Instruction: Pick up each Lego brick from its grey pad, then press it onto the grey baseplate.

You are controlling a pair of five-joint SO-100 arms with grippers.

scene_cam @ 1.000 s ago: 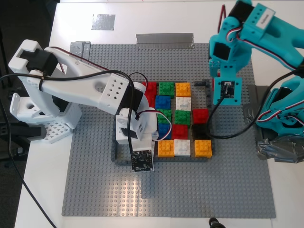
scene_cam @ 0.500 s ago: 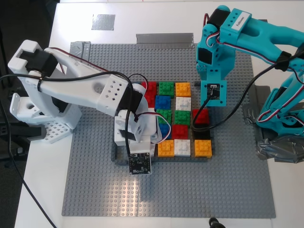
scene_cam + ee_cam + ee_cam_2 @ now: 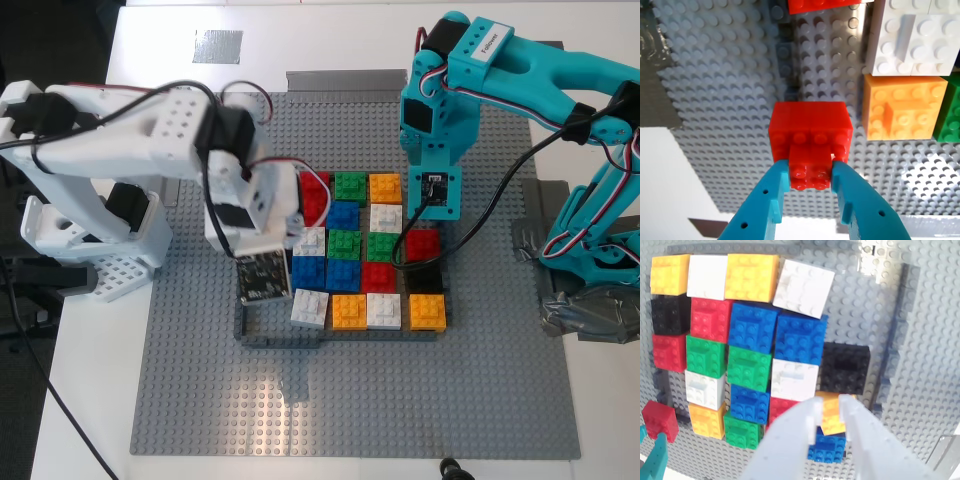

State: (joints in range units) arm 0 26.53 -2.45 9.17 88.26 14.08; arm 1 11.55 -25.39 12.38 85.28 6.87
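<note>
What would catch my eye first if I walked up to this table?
Probably the bright patchwork of Lego bricks packed inside a thin dark frame in the middle of the grey baseplate. Two arms lean over it: the teal one, from the exterior view's right, has my first gripper pinching a red brick, and the white one, from the left, hangs above the patchwork's other edge.
</note>
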